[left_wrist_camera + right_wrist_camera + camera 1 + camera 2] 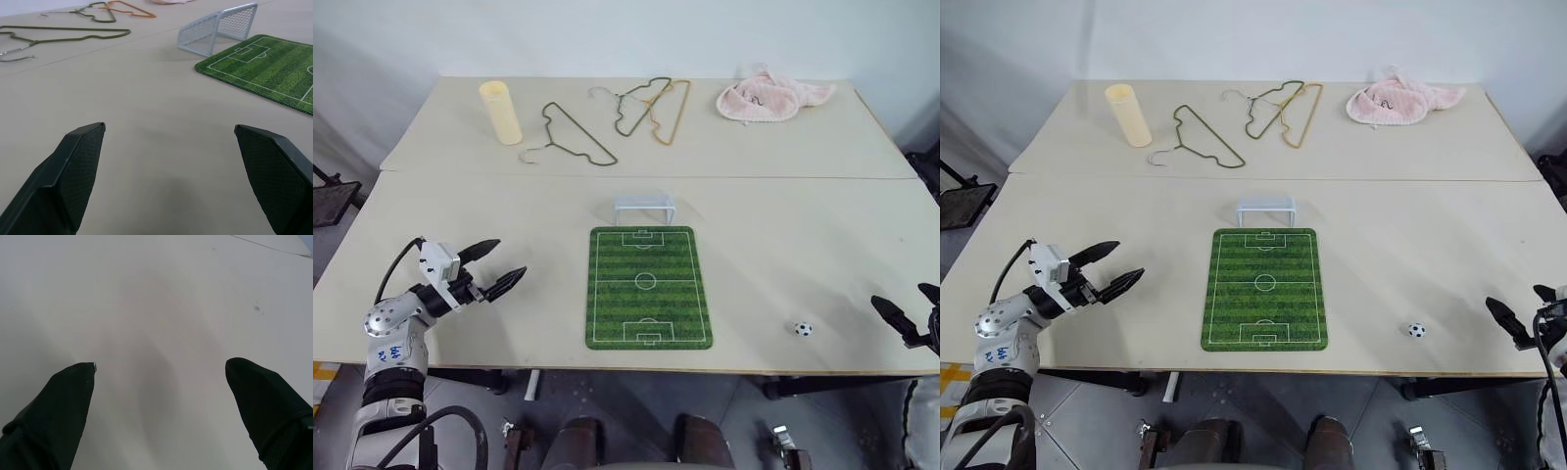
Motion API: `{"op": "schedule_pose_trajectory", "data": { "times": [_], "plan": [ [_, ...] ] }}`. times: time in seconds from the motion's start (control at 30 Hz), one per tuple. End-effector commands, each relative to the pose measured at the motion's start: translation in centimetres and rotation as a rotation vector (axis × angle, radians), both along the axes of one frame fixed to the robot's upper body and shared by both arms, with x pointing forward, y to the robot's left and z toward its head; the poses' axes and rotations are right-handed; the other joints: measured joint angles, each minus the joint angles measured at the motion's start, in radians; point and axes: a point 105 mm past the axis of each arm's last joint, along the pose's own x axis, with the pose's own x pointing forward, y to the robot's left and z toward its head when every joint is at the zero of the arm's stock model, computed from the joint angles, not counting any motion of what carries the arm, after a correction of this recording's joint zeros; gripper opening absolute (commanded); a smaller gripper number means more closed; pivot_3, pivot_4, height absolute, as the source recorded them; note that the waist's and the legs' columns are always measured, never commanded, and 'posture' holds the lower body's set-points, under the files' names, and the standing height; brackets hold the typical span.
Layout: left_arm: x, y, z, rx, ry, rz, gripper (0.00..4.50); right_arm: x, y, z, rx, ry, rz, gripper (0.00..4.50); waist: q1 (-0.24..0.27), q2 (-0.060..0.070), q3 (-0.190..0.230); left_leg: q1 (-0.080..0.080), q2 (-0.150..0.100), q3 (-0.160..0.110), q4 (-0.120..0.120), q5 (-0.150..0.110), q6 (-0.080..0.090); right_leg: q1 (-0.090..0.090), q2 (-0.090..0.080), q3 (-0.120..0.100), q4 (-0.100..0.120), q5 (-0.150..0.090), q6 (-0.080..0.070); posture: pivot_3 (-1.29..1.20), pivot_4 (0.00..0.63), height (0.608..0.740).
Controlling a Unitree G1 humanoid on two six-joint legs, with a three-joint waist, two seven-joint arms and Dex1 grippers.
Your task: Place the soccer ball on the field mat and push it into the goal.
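A: Where's your soccer ball (pixel 803 328)?

B: On the bare bench (pixel 783 245), near its front edge, right of the field mat (pixel 648 286). Your right claw (pixel 911 311) hangs spread just beyond it.

A: Left claw (pixel 499 266)?

B: Spread too, well left of the mat. The goal (pixel 644 206) touches the mat's far edge.

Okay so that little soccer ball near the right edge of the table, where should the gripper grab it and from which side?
Grip the soccer ball across its middle. It is round, so no side is better by shape. It lies on bare table, off the field mat, with nothing beside it. The right gripper is nearest and open, so coming from the ball's right, fingers low and straddling it, looks best.
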Motion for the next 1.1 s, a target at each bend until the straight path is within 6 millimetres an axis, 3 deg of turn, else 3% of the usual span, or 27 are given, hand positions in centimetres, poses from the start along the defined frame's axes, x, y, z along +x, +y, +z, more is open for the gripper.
{"op": "schedule_pose_trajectory", "data": {
  "times": [0.03,0.27,0.47,0.63,0.83,1.1],
  "plan": [
    [0.1,0.2,1.3,0.007,-0.044,-0.004,4.50,-0.1,-0.2,1.6,0.004,-0.053,-0.004,4.46,0.000,0.000,0.000,0.000,0.000,0.000,0.000,0.000,0.000,0.000,0.000,0.000,0.000,0.000,0.000,0.00,0.150,0.740],
    [1.0,-0.5,2.0,0.008,-0.028,0.005,4.50,-0.2,1.0,4.1,-0.028,-0.102,0.036,4.46,0.002,0.000,0.000,0.000,0.000,0.000,0.000,0.000,0.000,0.000,0.000,0.000,0.000,0.000,0.000,0.00,0.150,0.740],
    [0.9,-2.5,2.5,0.020,-0.009,-0.107,4.50,-0.7,5.4,6.4,-0.051,-0.022,0.217,4.46,0.004,0.000,0.000,0.000,0.001,0.000,0.000,-0.001,0.000,0.000,0.001,0.000,0.000,0.000,0.000,0.00,0.150,0.740],
    [-0.1,-4.4,3.3,0.009,-0.011,-0.257,4.50,-2.7,9.4,5.3,-0.094,0.161,0.412,4.46,0.009,-0.002,0.001,0.000,0.002,0.000,0.001,-0.001,-0.001,0.000,0.002,0.000,-0.001,0.000,0.000,0.00,0.150,0.740],
    [-1.4,-6.2,3.0,0.044,-0.007,-0.386,4.50,-4.3,10.8,2.5,-0.141,0.338,0.544,4.46,0.019,-0.002,0.001,0.000,0.002,0.000,0.002,-0.002,0.000,0.001,0.003,0.000,-0.001,0.000,0.000,0.00,0.150,0.740],
    [-1.7,-6.6,3.0,0.046,-0.006,-0.397,4.50,-2.3,12.1,1.0,-0.154,0.330,0.658,4.46,0.021,-0.003,0.002,0.000,0.005,0.000,0.005,-0.003,-0.001,0.002,0.005,0.001,-0.001,0.001,-0.001,0.00,0.150,0.740]
  ]
}}
